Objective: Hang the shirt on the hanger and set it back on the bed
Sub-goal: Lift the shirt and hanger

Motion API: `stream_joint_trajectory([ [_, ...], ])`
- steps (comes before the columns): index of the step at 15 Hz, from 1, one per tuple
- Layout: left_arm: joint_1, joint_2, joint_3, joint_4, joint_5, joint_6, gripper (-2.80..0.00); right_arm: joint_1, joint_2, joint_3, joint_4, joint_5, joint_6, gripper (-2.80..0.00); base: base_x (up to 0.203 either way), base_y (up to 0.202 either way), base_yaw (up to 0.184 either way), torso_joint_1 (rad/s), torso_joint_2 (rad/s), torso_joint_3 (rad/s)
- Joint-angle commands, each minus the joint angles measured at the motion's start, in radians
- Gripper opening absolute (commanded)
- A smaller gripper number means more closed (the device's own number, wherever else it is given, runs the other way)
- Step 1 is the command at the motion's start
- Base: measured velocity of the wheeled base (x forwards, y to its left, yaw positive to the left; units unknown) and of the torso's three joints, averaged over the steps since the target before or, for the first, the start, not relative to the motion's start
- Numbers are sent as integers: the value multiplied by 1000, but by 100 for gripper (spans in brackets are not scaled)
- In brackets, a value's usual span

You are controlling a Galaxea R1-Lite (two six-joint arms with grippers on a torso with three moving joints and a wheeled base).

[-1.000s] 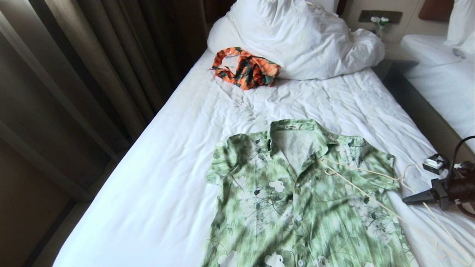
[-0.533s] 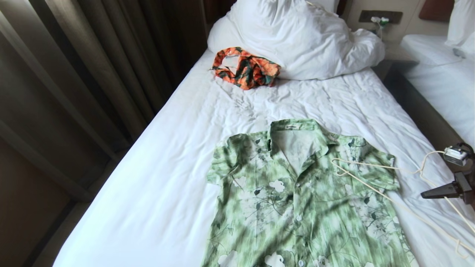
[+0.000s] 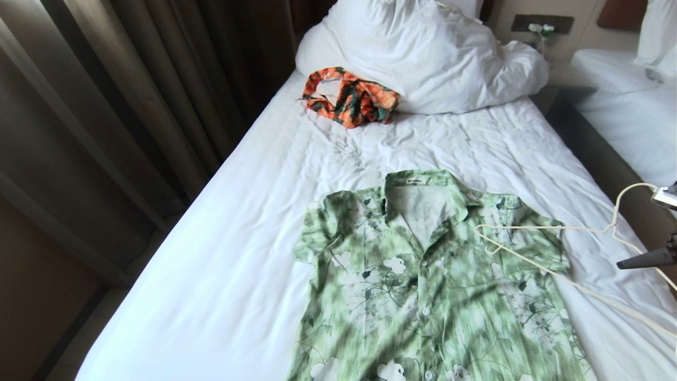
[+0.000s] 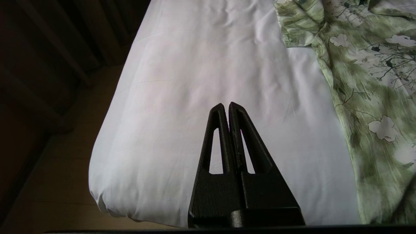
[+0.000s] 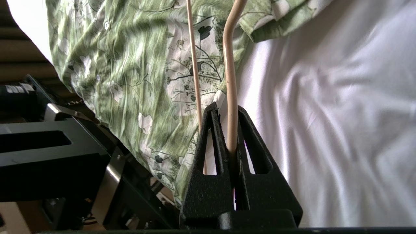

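Note:
The pale green floral shirt (image 3: 423, 275) lies flat and face up on the bed's white sheet (image 3: 238, 238), collar toward the pillows. The cream hanger (image 3: 550, 228) is lifted at a slant over the shirt's right shoulder, with its far notched end above the fabric and its hook raised at the bed's right edge. At the right edge of the head view my right gripper (image 3: 624, 263) is shut on a hanger rod (image 5: 230, 65), which runs between its jaws (image 5: 226, 109). Over bare sheet left of the shirt (image 4: 367, 65), my left gripper (image 4: 226, 105) hangs shut and empty.
An orange-and-dark-green garment (image 3: 349, 95) lies crumpled by the white duvet (image 3: 423, 53) at the head of the bed. A second white bed (image 3: 629, 106) stands to the right across a narrow gap. Dark curtains (image 3: 132, 106) line the left side.
My right gripper has drawn back to the right and partly out of the head view, taking the hanger with it. The hook has risen and the hanger's far end has shifted only slightly to the right over the shirt.

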Motion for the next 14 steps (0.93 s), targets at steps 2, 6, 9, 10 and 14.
stream_joint_trajectory([
  [2, 0, 1, 0, 0, 0, 0, -280, 11, -48, 0, 7, 4, -47, -280, 0, 0, 0, 0, 0, 0],
  [6, 0, 0, 0, 0, 0, 0, -280, 13, -88, -37, 7, 4, -216, -280, 0, 0, 0, 0, 0, 0],
  [9, 0, 1, 0, 0, 0, 0, -280, 27, -114, -104, 7, 4, -330, -280, 0, 0, 0, 0, 0, 0],
  [10, 0, 1, 0, 0, 0, 0, -280, 34, -137, -101, 9, 5, -365, -280, 0, 0, 0, 0, 0, 0],
  [14, 0, 1, 0, 0, 0, 0, -280, 69, -239, -55, 66, 37, -445, -280, 0, 0, 0, 0, 0, 0],
])
